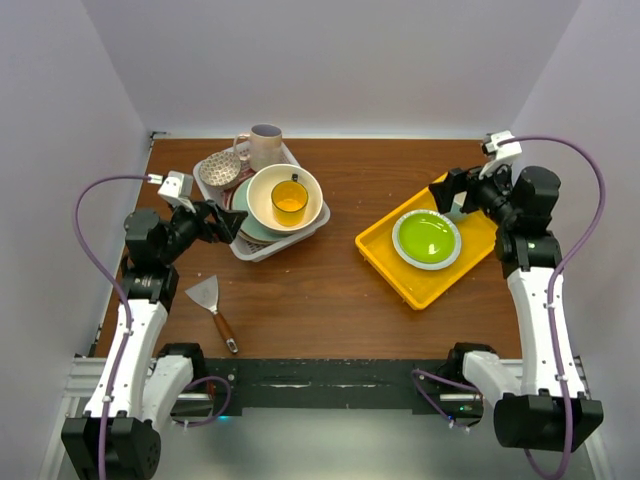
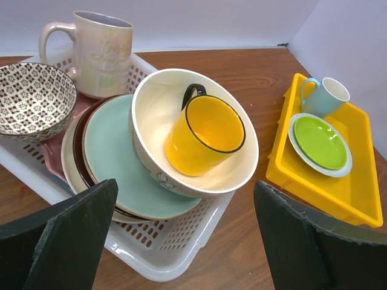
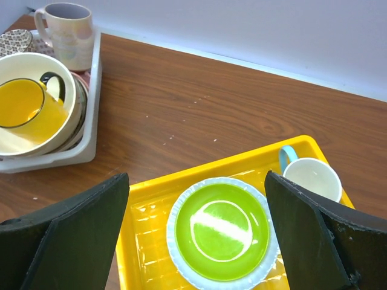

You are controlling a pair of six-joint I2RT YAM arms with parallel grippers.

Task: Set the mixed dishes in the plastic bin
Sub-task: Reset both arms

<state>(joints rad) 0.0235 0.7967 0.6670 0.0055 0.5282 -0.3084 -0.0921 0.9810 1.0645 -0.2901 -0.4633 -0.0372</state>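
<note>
The white plastic bin [image 1: 262, 250] stands at the back left of the table with the mixed dishes in it. A yellow mug [image 1: 290, 200] lies in a large cream bowl [image 1: 262, 190] on a stack of plates [image 1: 243, 225]. Behind them are a patterned bowl [image 1: 220, 170] and a pinkish mug [image 1: 265, 146]. My left gripper [image 1: 232, 222] hovers open at the bin's near left side, empty. The left wrist view shows the bin's rim [image 2: 163, 266] between its fingers, with the bowl [image 2: 157, 115] and mug [image 2: 205, 136] beyond. My right gripper [image 1: 450, 190] is open and empty above the tray.
A flat yellow tray [image 1: 385, 255] at the right holds a lime-green white-rimmed plate [image 1: 426, 238] and a light blue cup with a blue handle [image 3: 311, 178]. A metal scraper with a wooden handle [image 1: 212, 305] lies near the front left. Walls close in the table on three sides.
</note>
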